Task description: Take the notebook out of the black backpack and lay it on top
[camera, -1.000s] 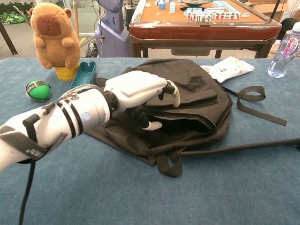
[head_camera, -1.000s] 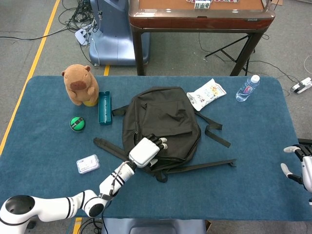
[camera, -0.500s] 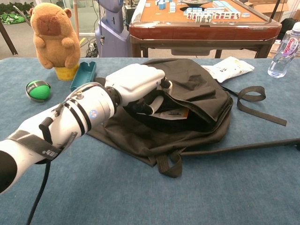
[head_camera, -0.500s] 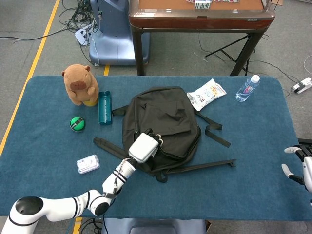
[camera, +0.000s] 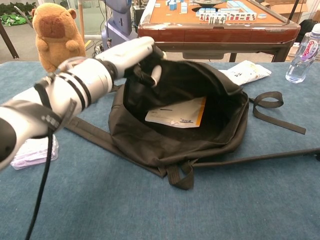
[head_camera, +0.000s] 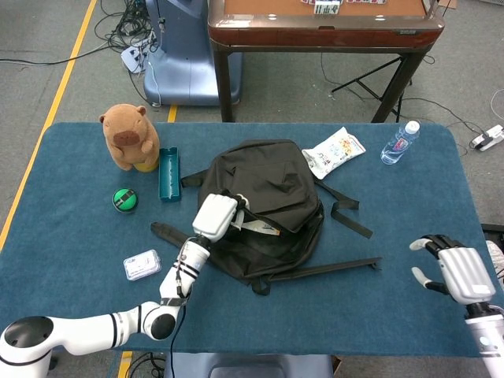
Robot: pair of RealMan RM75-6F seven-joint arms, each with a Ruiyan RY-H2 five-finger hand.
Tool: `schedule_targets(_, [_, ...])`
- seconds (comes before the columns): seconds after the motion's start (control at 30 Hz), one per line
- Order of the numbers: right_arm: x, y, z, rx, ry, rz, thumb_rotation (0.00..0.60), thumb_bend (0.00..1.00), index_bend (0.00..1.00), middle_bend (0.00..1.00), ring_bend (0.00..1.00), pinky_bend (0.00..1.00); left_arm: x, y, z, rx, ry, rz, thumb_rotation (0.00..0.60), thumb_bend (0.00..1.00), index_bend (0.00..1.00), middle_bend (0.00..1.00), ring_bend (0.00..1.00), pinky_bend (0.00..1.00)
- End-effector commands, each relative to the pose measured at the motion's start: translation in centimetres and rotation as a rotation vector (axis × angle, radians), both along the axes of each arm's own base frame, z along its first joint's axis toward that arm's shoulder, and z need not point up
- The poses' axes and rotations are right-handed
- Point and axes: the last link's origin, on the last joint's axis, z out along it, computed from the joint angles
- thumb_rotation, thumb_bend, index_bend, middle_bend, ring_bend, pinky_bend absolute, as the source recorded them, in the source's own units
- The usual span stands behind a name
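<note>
The black backpack (head_camera: 272,185) (camera: 210,145) lies flat in the middle of the blue table. My left hand (head_camera: 214,216) (camera: 132,52) grips the edge of its upper flap and holds it raised, so the mouth gapes open. Inside lies the notebook (camera: 176,113) (head_camera: 257,227), white with an orange edge, flat on the bag's lower layer. My right hand (head_camera: 458,272) hovers over the table's right front corner, far from the bag, with its fingers spread and nothing in it.
A capybara plush (head_camera: 127,137), a teal tray (head_camera: 168,173), a green ball (head_camera: 124,199) and a white packet (head_camera: 142,264) lie left of the bag. A snack bag (head_camera: 334,151) and a water bottle (head_camera: 400,142) sit at the back right. Straps (head_camera: 346,209) trail right.
My left hand pulled the flap up and to the left, opening the bag wide and baring the notebook. My right hand came in from the table's right edge.
</note>
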Motion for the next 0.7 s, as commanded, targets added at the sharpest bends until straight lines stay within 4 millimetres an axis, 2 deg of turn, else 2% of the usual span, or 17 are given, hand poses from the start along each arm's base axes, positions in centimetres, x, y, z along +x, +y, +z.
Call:
schedule_targets(0.03, [2.3,-1.6,-2.9,0.131,-0.045,0.080,0.600,0.26,0.38,0.37,0.28,0.41,0.0,0.3,1.1,-0.015,-0.053,0.048,0.600,0.70,0.78,0.50,0.52,0.28])
schedule_targets(0.27, [6.4,-5.2,-7.2,0.270,-0.056,0.214,0.600,0.29,0.38,0.38,0.28,0.41,-0.5,0.1,2.1,-0.047,-0.063,0.083,0.600,0.70,0.76,0.51,0.52,0.29])
schedule_targets(0.4, [8.2,-7.3,-9.6,0.276,-0.023,0.257,0.600,0.29,0.38,0.39,0.28,0.41,-0.9,0.4,2.2,-0.039,-0.044,0.106,0.600,0.70,0.76,0.51,0.52,0.29])
schedule_targets(0.47, [9.2,-8.0,-11.0,0.283,-0.059,0.260,0.600,0.29,0.38,0.39,0.28,0.41,-1.1,0.5,2.4,-0.031,-0.049,0.120,0.600,0.70,0.76,0.51,0.52,0.29])
schedule_targets(0.7, [11.1,-10.1,-14.8,0.336,-0.104,0.255,0.600,0.29,0.38,0.40,0.28,0.41,-1.6,0.9,3.1,-0.037,-0.063,0.168,0.600,0.70,0.74,0.51,0.52,0.29])
